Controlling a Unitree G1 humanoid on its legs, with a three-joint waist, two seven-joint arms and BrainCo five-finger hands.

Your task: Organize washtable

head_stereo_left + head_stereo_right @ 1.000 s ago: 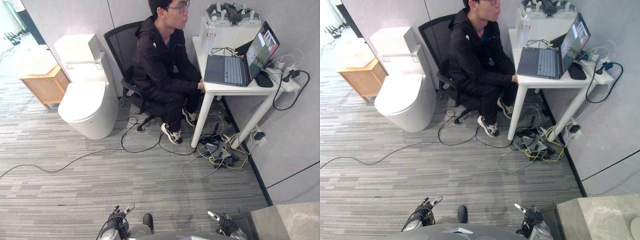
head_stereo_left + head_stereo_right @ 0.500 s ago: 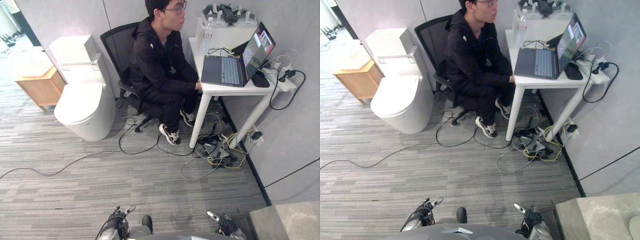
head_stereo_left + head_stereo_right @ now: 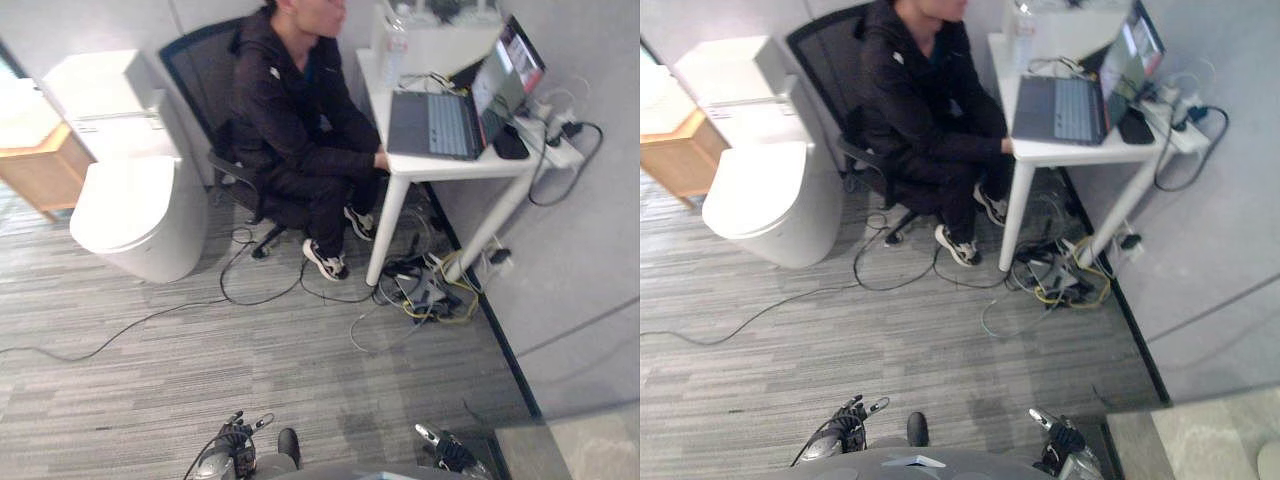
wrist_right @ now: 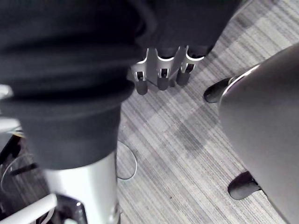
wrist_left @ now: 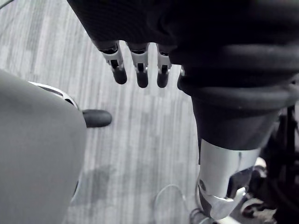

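A corner of the grey stone washtable (image 3: 1200, 440) shows low on my right, with a pale round rim (image 3: 1270, 462) at its far edge. My left hand (image 3: 232, 452) hangs low by my side over the carpet. Its fingers (image 5: 140, 74) are straight and hold nothing. My right hand (image 3: 446, 447) hangs on the other side, just left of the washtable corner (image 3: 590, 445). Its fingers (image 4: 161, 74) are also straight and empty.
A person (image 3: 295, 130) sits on a black chair at a white desk (image 3: 450, 165) with an open laptop (image 3: 440, 120). A white toilet (image 3: 130, 200) and a wooden cabinet (image 3: 35, 165) stand at the left. Cables (image 3: 430, 295) lie tangled under the desk, along the grey wall.
The whole picture has shifted, so the camera has moved; the room's things now sit further left and higher. Both hands hang as before.
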